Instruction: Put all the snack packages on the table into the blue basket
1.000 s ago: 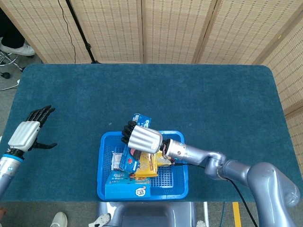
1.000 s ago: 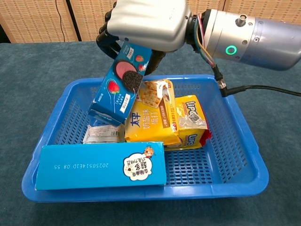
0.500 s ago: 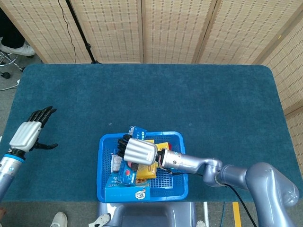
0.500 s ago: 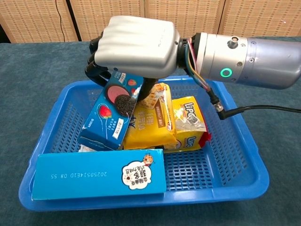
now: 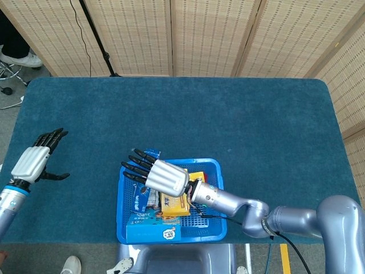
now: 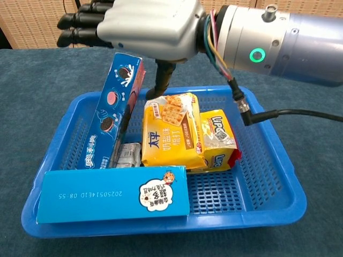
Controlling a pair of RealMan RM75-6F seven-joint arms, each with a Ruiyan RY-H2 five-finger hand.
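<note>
The blue basket sits at the table's near edge. Inside it a blue cookie box stands on edge at the left, leaning on the wall. A yellow cracker pack, a yellow snack bag, a small silver packet and a long blue box lie in it too. My right hand hovers over the cookie box with fingers spread, holding nothing. My left hand is open at the far left of the table.
The dark blue tablecloth covers the table. Woven screens stand behind it. A black cable runs from my right wrist past the basket's right side.
My right hand has let go of the cookie box and spread its fingers. The box dropped from a tilt to standing on edge at the basket's left. Left hand unmoved.
</note>
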